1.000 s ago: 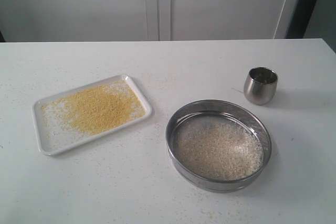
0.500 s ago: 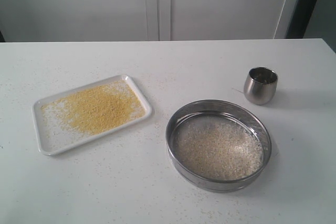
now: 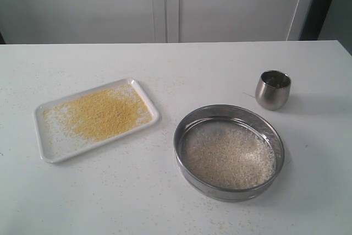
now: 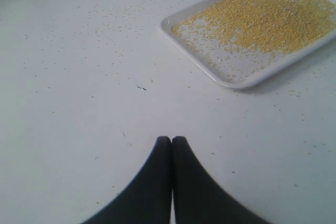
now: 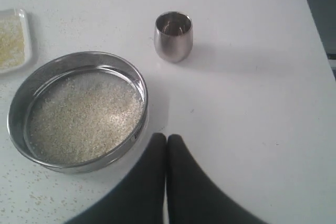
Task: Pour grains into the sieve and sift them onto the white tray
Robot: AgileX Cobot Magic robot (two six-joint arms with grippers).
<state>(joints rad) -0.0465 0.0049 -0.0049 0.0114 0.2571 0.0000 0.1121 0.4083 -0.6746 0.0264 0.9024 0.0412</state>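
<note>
The white tray (image 3: 48, 151) lies on the table's left and carries a spread of golden-yellow granules (image 3: 102, 114); it also shows in the left wrist view as the tray (image 4: 239, 80). The round steel sieve (image 3: 190, 177) rests on the table right of centre, holding pale rice-like grains (image 3: 228, 155); the right wrist view shows the sieve (image 5: 21, 103) too. No arm appears in the exterior view. My left gripper (image 4: 171, 140) is shut and empty above bare table, apart from the tray. My right gripper (image 5: 167, 138) is shut and empty, well above the table.
A small rounded steel cup (image 3: 273, 89) stands upright behind the sieve at the right, also seen as the cup (image 5: 174, 37). Stray granules are scattered over the white tabletop (image 3: 137, 191). A pale wall closes off the back.
</note>
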